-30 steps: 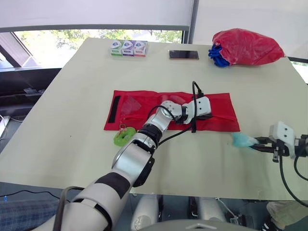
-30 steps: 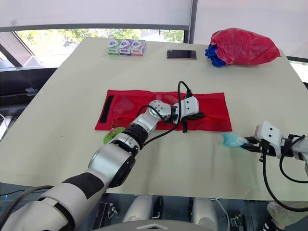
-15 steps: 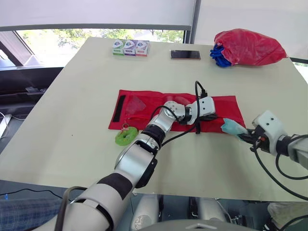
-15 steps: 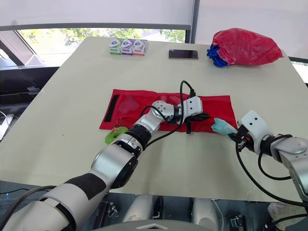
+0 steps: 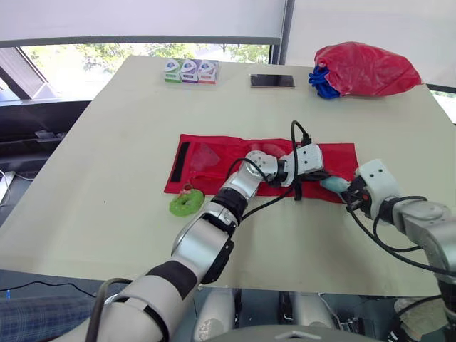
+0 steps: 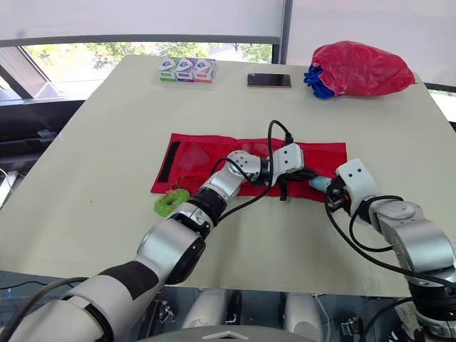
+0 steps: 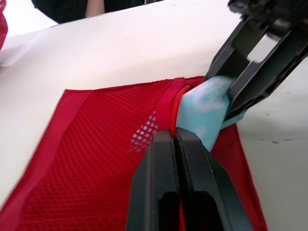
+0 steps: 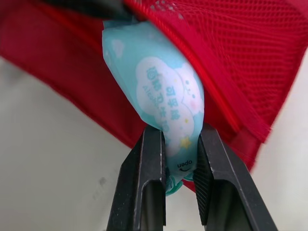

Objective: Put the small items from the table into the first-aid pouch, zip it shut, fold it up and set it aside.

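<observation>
packet (image 8: 163, 96) end hidden – under pouch (image 7: 96, 144) edge

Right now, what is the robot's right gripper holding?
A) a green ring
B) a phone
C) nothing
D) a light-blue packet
D: the right gripper is clamped on a light-blue packet at the open edge of the red pouch.

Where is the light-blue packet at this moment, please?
The packet is right of centre in the head views, held in the right claw at the right end of the pouch, its tip at the zip opening beside the left claw.
</observation>
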`<action>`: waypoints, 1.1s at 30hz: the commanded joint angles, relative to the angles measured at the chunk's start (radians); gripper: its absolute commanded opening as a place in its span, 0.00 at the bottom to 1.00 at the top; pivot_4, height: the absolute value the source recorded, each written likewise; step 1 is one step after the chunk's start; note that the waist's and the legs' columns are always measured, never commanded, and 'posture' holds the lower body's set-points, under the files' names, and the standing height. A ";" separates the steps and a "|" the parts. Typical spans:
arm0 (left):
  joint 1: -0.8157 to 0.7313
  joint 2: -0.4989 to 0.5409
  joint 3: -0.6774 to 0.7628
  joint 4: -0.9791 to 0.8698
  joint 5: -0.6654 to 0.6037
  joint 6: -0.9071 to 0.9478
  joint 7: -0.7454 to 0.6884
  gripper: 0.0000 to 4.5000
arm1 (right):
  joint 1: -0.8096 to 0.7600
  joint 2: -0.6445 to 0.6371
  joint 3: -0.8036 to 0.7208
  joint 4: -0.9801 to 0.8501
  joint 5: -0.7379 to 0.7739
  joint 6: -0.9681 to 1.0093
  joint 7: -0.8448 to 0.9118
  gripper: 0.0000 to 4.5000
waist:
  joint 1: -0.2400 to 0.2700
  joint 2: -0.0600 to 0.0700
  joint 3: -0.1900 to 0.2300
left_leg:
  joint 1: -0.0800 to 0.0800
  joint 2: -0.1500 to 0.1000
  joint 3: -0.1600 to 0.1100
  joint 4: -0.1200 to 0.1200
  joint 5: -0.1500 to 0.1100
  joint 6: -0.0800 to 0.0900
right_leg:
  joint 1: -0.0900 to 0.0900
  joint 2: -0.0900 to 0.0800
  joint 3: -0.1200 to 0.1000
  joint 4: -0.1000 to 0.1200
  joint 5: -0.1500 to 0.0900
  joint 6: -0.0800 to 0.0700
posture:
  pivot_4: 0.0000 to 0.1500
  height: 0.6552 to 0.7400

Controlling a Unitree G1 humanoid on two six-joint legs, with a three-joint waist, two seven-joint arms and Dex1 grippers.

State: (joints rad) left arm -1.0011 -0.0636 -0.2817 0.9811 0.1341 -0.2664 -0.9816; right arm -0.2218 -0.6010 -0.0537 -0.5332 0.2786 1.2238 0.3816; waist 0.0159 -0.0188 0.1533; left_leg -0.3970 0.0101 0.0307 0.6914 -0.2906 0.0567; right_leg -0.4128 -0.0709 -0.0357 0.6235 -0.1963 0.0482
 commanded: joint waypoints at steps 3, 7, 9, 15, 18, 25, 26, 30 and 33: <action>0.021 -0.031 -0.028 -0.083 -0.011 0.009 -0.028 0.00 | -0.054 0.097 -0.031 -0.009 -0.010 0.045 -0.090 0.05 | -0.001 0.000 0.000 | 0.000 0.000 0.000 0.000 0.000 0.000 | 0.000 0.000 0.000 0.000 0.000 0.000 | 1.00 1.00; 0.039 -0.038 -0.039 -0.105 -0.008 0.017 -0.032 0.00 | -0.101 0.239 -0.066 0.048 -0.025 0.035 -0.182 0.05 | -0.001 0.001 0.000 | 0.000 -0.001 0.000 0.000 0.000 0.000 | 0.000 0.000 0.000 0.001 0.000 0.000 | 1.00 1.00; 0.045 -0.037 -0.044 -0.113 -0.009 0.021 -0.033 0.00 | -0.114 0.284 -0.080 0.063 -0.034 0.028 -0.212 0.05 | 0.000 0.001 0.000 | 0.000 -0.001 0.000 0.000 0.000 0.000 | 0.000 0.000 0.000 0.001 0.000 0.000 | 1.00 1.00; 0.051 -0.029 -0.048 -0.114 -0.008 0.022 -0.037 0.00 | -0.117 0.381 -0.136 0.060 -0.037 -0.009 -0.265 0.05 | -0.001 0.001 -0.001 | 0.000 -0.002 0.000 0.000 0.000 0.000 | 0.000 0.000 0.000 0.001 0.000 0.000 | 1.00 1.00; 0.045 -0.026 -0.046 -0.101 -0.006 0.020 -0.034 0.00 | -0.083 0.350 -0.111 0.024 -0.028 -0.002 -0.237 0.29 | 0.001 0.001 -0.001 | 0.000 -0.002 0.000 0.000 0.000 0.000 | 0.000 0.000 0.000 0.001 0.000 0.000 | 1.00 1.00; 0.013 -0.016 -0.032 -0.055 -0.007 0.016 -0.016 0.00 | 0.001 0.241 -0.086 -0.084 -0.002 0.003 -0.165 0.56 | -0.003 0.002 -0.001 | 0.000 -0.002 -0.001 -0.001 0.000 0.000 | 0.000 0.000 0.000 0.001 0.000 0.000 | 1.00 1.00; 0.008 -0.016 -0.030 -0.048 -0.007 0.015 -0.014 0.00 | 0.014 0.225 -0.089 -0.102 0.008 0.000 -0.146 0.56 | -0.003 0.001 -0.001 | 0.000 -0.002 -0.001 -0.001 0.000 0.000 | 0.000 0.000 0.000 0.001 0.000 0.000 | 1.00 1.00; -0.005 -0.018 -0.027 -0.033 -0.010 0.011 -0.007 0.00 | 0.047 0.182 -0.107 -0.154 0.046 0.025 -0.102 0.56 | -0.003 0.001 -0.001 | 0.001 -0.002 -0.001 -0.001 0.000 0.000 | 0.000 0.000 -0.001 0.001 0.000 0.000 | 1.00 1.00; -0.007 -0.018 -0.024 -0.028 -0.012 0.010 -0.003 0.00 | 0.075 0.154 -0.135 -0.190 0.082 0.022 -0.065 0.51 | -0.002 0.001 -0.001 | 0.000 -0.001 -0.001 -0.001 0.000 0.000 | 0.000 0.000 0.000 0.001 0.000 0.000 | 1.00 1.00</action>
State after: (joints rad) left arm -0.9807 -0.0702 -0.3147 0.9569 0.1334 -0.2429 -0.9931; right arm -0.1466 -0.4348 -0.1596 -0.6687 0.3403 1.2523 0.2994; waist 0.0136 -0.0174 0.1525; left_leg -0.3966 0.0090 0.0296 0.6906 -0.2906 0.0567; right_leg -0.4128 -0.0706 -0.0362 0.6242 -0.1964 0.0483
